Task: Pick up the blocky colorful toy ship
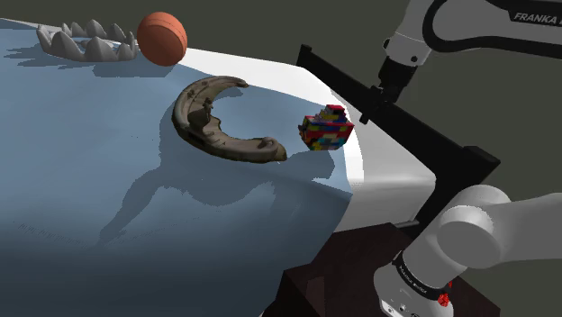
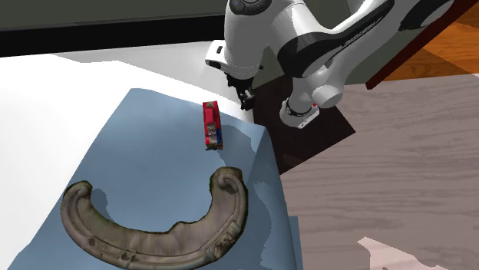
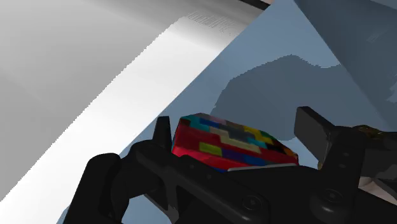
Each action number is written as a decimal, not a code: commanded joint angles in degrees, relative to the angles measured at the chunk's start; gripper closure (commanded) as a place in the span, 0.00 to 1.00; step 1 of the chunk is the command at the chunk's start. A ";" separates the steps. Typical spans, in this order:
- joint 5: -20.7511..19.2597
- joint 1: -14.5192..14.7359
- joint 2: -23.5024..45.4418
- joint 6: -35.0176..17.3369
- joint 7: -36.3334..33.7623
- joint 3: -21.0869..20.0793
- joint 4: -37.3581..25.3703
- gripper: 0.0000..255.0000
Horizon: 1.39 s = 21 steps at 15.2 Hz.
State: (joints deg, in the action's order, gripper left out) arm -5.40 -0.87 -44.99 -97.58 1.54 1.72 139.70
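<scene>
brown crescent (image 1: 200,126) near toy ship (image 1: 326,128), bare blue cloth (image 1: 90,180) between them

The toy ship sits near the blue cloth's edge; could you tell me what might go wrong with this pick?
The open gripper hovers close to the toy ship without touching it. The ship looks thin and upright, so one finger touching first might tip it. It stands near the edge of the blue cloth, so a push could slide it off.
</scene>
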 commanded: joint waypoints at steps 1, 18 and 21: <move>0.00 0.00 0.00 0.00 0.00 0.00 0.00 0.00; 7.65 -3.56 13.54 -13.14 -18.60 -2.65 -6.25 0.00; 7.66 -3.54 13.61 -13.19 -18.64 -2.68 -6.28 1.00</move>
State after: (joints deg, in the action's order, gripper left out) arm 2.27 -4.41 -31.36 -110.67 -17.09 -0.95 133.32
